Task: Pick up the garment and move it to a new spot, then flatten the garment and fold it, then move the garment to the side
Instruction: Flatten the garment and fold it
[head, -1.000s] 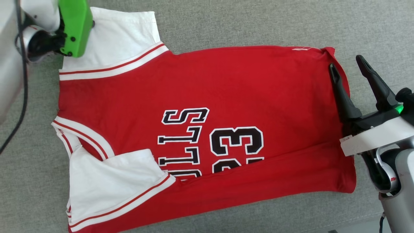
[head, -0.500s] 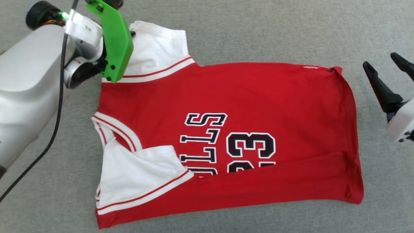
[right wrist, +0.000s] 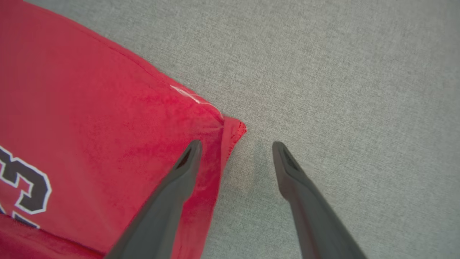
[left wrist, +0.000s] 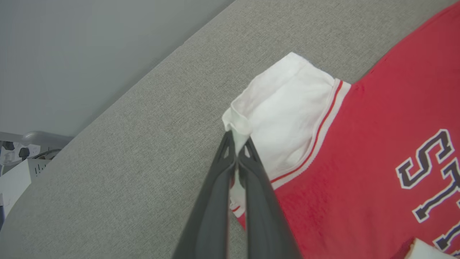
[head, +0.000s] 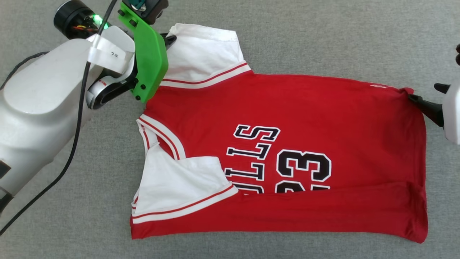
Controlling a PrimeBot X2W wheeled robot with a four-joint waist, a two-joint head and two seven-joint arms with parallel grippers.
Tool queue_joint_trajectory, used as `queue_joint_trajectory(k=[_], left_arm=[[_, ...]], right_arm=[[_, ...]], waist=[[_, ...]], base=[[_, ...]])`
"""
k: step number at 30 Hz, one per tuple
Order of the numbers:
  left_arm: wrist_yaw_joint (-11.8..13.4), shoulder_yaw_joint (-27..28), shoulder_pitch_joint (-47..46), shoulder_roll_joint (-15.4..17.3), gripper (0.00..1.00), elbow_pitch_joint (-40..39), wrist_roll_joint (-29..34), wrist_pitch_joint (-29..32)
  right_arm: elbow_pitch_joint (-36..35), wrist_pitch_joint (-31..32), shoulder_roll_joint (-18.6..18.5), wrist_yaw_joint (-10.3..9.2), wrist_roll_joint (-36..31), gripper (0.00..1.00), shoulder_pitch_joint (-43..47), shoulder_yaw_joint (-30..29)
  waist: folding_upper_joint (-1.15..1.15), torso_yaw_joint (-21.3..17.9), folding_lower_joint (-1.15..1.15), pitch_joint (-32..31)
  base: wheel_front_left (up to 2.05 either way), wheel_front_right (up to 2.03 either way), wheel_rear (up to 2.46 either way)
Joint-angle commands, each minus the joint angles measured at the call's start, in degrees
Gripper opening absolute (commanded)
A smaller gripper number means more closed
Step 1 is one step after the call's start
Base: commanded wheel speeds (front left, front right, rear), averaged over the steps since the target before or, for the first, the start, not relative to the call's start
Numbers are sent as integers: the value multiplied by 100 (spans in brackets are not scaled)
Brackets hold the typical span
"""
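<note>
The garment (head: 305,115), a red jersey with white sleeves and black "BULLS 23" lettering, lies flat on the grey cloth surface, its near long edge folded over the print. My left gripper (head: 171,36) is at the far white sleeve (head: 205,50). The left wrist view shows the left gripper (left wrist: 237,142) shut on a bunched corner of that sleeve (left wrist: 287,115). My right gripper (head: 427,99) is at the far hem corner. In the right wrist view the right gripper (right wrist: 236,145) is open, one finger over the red cloth (right wrist: 90,108) and the other over bare surface, straddling the hem corner (right wrist: 235,129).
The grey fabric surface (head: 323,43) stretches all round the jersey. In the left wrist view its edge runs diagonally, with a grey wall and white clutter (left wrist: 21,172) beyond. A black cable (head: 72,144) hangs along my pale left forearm (head: 39,108).
The head camera has shifted, so the jersey sits further right in the picture. My left gripper has shut on the sleeve corner. My right gripper has turned and shifted slightly, and straddles the far hem corner.
</note>
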Motion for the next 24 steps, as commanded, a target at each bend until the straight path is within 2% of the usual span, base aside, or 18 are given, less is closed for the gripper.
queue_joint_trajectory(k=[1, 9, 13, 14, 15, 24], left_arm=[[-16, -13, 34, -50, 0, -35, 103, -46], [-16, -24, -135, -104, 0, -142, 174, -200], [-16, -28, -142, -121, 0, -127, 161, -266], [-16, -29, -134, -114, 0, -118, 153, -284], [-16, -30, -124, -96, 0, -105, 149, -304], [-16, -35, 125, 18, 0, -19, 38, -556]], right_arm=[[121, 47, 50, -3, -45, 100, -149, 100], [1167, -60, 461, -3, -246, 100, -457, 785], [1607, -143, 575, -3, -132, 100, -418, 1167], [1657, -212, 573, -3, -94, 9, -435, 1256], [1699, -325, 567, -3, -65, 0, -462, 1311], [1753, -1617, 444, -3, 79, 0, -720, 1450]], waist=[[0, 81, 0, 106], [0, 208, 0, 375], [0, 221, 0, 398], [0, 215, 0, 385], [0, 201, 0, 360], [0, 121, 0, -131]], base=[[0, 0, 0], [0, 0, 0], [0, 0, 0], [0, 0, 0], [0, 0, 0], [0, 0, 0]])
